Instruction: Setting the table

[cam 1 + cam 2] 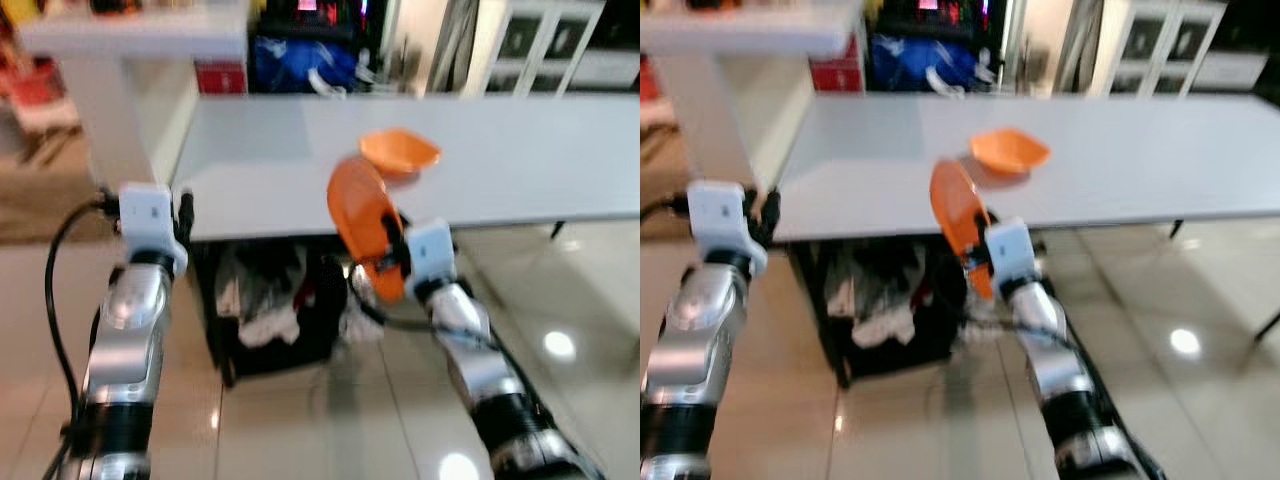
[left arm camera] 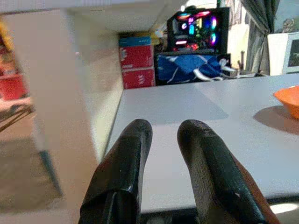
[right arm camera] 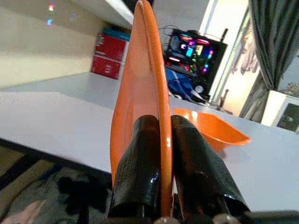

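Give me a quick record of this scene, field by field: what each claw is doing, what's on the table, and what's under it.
right claw: shut on the rim of a round orange plastic plate, held on edge at the table's near edge
left claw: holding nothing, fingers slightly apart, at the table's near left corner
table: long pale grey top
on table: orange plastic bowl, beyond the held plate
under table: dark bin of crumpled items

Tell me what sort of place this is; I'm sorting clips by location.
Probably a lived-in room of a home: a long grey table with an orange bowl on it, a lit-up computer case and red boxes against the far wall. The right gripper holds an orange plate at the table's edge.
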`<state>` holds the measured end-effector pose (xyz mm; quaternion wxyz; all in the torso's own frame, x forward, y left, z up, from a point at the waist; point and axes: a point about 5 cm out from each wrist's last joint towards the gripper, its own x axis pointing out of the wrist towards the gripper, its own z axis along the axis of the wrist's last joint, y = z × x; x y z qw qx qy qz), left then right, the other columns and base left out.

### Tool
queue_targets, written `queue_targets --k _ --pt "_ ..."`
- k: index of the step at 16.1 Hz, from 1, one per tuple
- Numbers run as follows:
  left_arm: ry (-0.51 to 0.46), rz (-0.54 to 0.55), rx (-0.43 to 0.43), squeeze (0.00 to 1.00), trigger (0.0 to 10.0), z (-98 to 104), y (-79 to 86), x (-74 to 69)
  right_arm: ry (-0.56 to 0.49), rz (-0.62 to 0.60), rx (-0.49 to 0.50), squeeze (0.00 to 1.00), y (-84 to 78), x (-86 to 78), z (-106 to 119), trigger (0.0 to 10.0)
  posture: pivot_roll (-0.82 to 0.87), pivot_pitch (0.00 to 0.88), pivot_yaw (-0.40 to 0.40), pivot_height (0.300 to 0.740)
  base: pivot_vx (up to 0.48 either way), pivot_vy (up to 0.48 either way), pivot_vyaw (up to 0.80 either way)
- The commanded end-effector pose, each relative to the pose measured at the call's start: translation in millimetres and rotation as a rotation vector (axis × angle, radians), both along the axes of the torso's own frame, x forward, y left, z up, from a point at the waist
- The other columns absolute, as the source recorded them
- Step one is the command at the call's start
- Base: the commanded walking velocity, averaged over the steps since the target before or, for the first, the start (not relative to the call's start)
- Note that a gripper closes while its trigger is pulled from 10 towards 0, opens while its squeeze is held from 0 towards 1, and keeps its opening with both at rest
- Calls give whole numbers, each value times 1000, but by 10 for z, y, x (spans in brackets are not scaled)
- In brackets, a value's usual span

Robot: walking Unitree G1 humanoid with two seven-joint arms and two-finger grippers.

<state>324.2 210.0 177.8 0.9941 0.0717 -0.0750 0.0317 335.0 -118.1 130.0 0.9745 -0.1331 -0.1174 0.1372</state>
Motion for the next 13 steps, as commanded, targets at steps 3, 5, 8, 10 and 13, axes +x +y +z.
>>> queue_targets --k 3,5,8,10,13 --pt "11 -28 4 0 10000 -24 -67 28 -65 -30 12 0 -95 34 142 0 -10 0 -19 740 469 0 0" --pt "17 -27 -12 0 10000 -42 -66 29 -62 -26 12 0 -85 28 134 0 -9 0 -20 740 469 0 0" --pt "28 -15 -35 0 10000 -79 -62 28 -64 -20 24 0 -55 36 150 0 -3 0 -27 740 469 0 0" --pt "33 -18 -31 0 10000 -101 -71 17 -62 -16 24 0 -45 36 144 0 1 0 -28 740 469 0 0" --pt "46 -30 14 0 10000 -132 -89 1 -59 -14 29 0 -43 42 144 0 4 0 -29 740 156 0 0"
